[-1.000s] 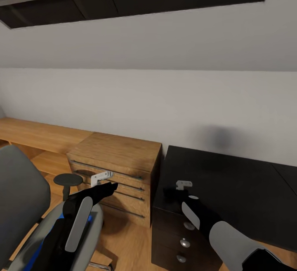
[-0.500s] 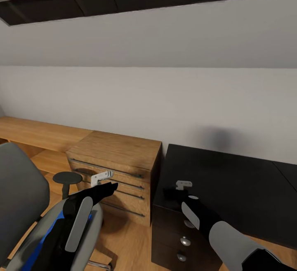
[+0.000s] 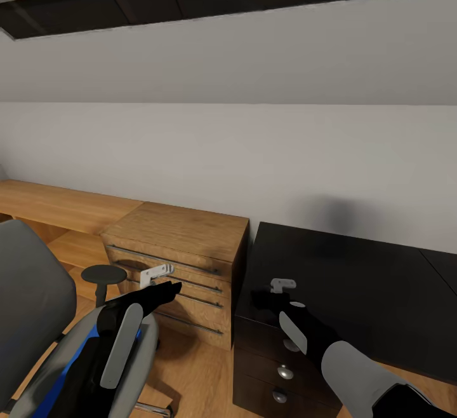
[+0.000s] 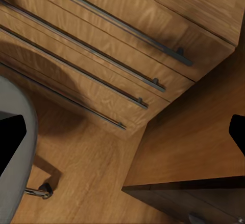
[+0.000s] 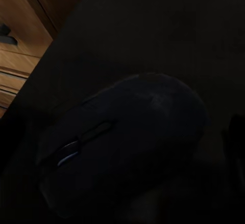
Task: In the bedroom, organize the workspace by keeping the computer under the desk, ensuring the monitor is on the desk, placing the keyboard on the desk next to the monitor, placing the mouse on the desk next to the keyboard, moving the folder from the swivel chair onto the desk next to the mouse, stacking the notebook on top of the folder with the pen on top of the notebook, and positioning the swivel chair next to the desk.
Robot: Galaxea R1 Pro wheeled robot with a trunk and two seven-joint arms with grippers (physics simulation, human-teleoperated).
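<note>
Here, the head view looks down over both arms toward a plain white wall under a sloped ceiling with dark-framed skylights. On the right stands the black bench (image 3: 355,278), its matte top bare across what is visible, with drawers below carrying round silver knobs. No monitor, keyboard, notebook or pen can be seen on that stretch of it.

The right gripper (image 3: 270,297) hovers over the bench's near left corner. In the right wrist view a dark, rounded mouse (image 5: 122,147) with a smooth domed shell and a narrow scroll wheel sits very close beneath the camera, on or just above the black top. Whether the fingers are pinching it or spread around it cannot be told; the picture is too dark.

The left gripper (image 3: 166,288) hangs in front of a wooden chest (image 3: 184,259) with visible grain and slim metal bar handles. Its fingers hold nothing that can be seen, and whether they are spread or pressed together is unclear.

At lower left is the swivel chair (image 3: 32,297), grey and softly upholstered, with a round black armrest pad. The bright blue folder (image 3: 70,367) lies flat on its seat, partly hidden by the left arm.

Judging from this, the mouse step seems under way, and the folder is yet to be moved; most of the task appears to remain.
</note>
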